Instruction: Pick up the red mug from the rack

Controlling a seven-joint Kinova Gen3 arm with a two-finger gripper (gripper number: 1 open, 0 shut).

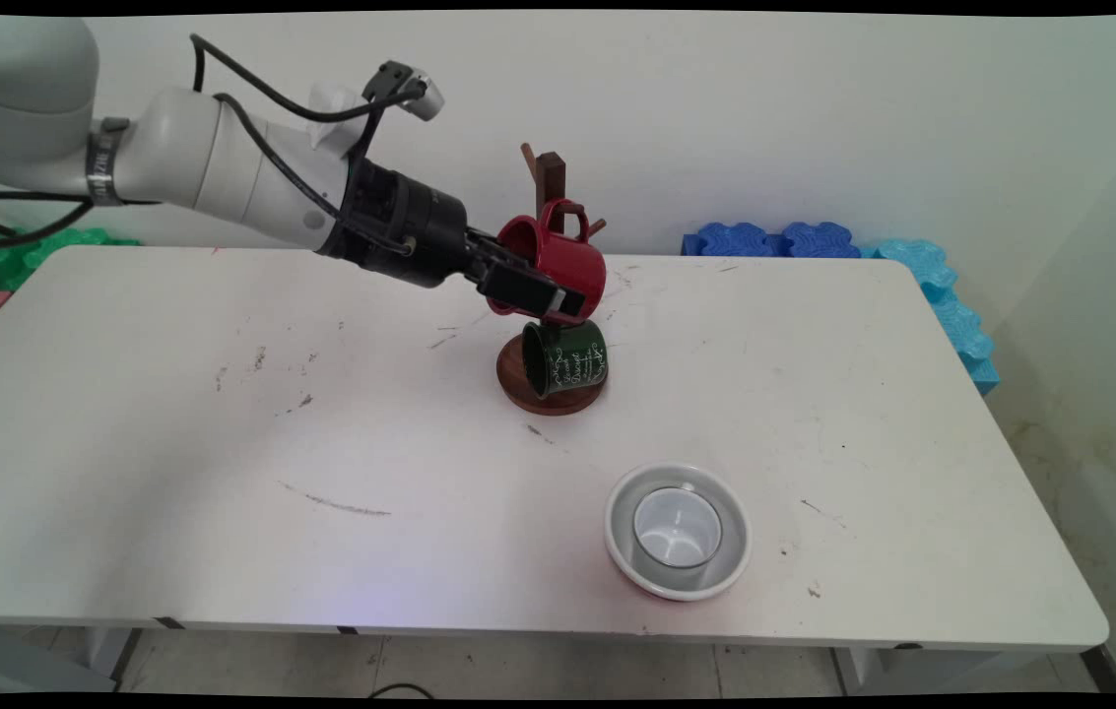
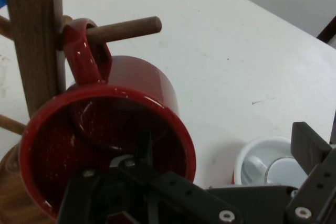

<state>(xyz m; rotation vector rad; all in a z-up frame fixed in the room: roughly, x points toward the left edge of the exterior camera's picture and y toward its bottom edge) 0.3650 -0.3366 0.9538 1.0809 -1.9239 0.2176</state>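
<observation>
The gripper (image 1: 546,292) straddles the red mug's (image 1: 558,261) rim, one finger inside, one outside. The mug lies sideways, mouth facing nine o'clock, handle looped over a peg of the wooden mug tree (image 1: 550,177). Below hangs a green mug (image 1: 567,356) with unreadable white lettering. At five o'clock on the surface (image 1: 223,473), a white bowl (image 1: 678,532).

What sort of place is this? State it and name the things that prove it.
Probably a robotics lab or test room, not a kitchen. A bare, scuffed white table stands against a plain wall, foam play-mat tiles are stacked behind it, and a wooden mug tree holds a red mug whose rim the open gripper straddles.
</observation>
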